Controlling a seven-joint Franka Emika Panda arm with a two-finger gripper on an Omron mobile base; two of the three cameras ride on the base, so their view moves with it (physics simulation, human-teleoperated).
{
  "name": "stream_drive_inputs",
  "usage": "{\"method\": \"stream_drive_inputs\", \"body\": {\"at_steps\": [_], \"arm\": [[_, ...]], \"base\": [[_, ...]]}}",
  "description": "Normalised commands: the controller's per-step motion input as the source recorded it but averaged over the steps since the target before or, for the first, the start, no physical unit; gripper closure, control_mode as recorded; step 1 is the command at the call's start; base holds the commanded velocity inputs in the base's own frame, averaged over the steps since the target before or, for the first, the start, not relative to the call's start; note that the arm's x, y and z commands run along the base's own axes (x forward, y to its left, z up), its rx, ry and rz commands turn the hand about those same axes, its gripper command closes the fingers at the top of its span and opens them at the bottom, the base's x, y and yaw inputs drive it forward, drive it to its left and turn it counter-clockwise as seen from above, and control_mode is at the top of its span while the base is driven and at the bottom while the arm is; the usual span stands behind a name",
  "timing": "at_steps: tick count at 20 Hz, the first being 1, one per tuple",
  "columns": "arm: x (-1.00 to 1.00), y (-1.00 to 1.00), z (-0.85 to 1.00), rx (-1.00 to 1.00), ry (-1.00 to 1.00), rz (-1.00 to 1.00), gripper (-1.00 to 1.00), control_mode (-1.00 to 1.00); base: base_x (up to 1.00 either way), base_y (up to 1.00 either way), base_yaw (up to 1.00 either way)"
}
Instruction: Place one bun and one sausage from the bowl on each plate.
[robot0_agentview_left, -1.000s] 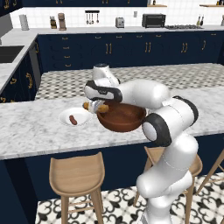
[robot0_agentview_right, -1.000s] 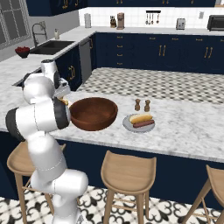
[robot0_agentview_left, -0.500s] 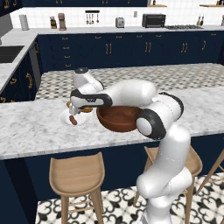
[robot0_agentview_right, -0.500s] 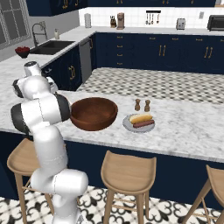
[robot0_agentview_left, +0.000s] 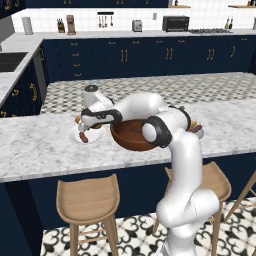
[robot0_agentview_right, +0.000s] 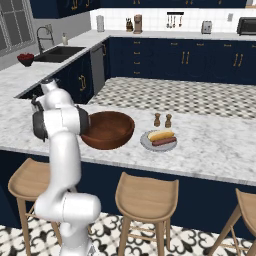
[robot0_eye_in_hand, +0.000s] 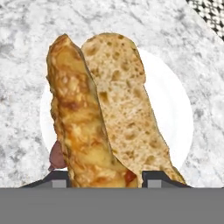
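Gripper (robot0_eye_in_hand: 100, 179) was clamped partway round a split bun (robot0_eye_in_hand: 105, 109), hanging over the white plate (robot0_eye_in_hand: 177, 109) nearer the counter's (robot0_agentview_left: 35, 145) back edge, a sausage (robot0_agentview_left: 83, 137) lying on it. Bowl (robot0_agentview_right: 107, 130) sat just beside that plate, mid-counter. Second plate (robot0_agentview_right: 147, 144) with bun and sausage sat past the bowl, near two small shakers (robot0_agentview_right: 162, 120).

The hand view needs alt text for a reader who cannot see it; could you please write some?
A split bun, golden crust on one half and pale crumb on the other, stands between the two dark fingers of the gripper, above a round white plate on a grey marble counter. The reddish end of a sausage peeks out beside the bun on the plate.
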Motion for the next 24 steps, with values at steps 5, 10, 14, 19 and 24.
{"method": "stream_drive_inputs", "body": {"at_steps": [5,10,14,19,24], "arm": [[0.74,0.03,-0.25,-0.02,0.0,-0.01,-1.0,-1.0],[0.69,-0.14,-0.01,0.0,0.02,-0.08,-1.0,-1.0],[-0.26,-0.75,0.44,0.1,-0.01,-0.16,-1.0,-1.0],[-1.0,-1.0,0.18,0.14,-0.1,-0.04,-1.0,-1.0],[-1.0,-1.0,0.0,0.08,-0.12,0.0,-1.0,-1.0]], "base": [[0.0,0.0,0.0],[0.0,0.0,0.0],[0.0,0.0,0.0],[0.0,0.0,0.0],[0.0,0.0,0.0]]}}
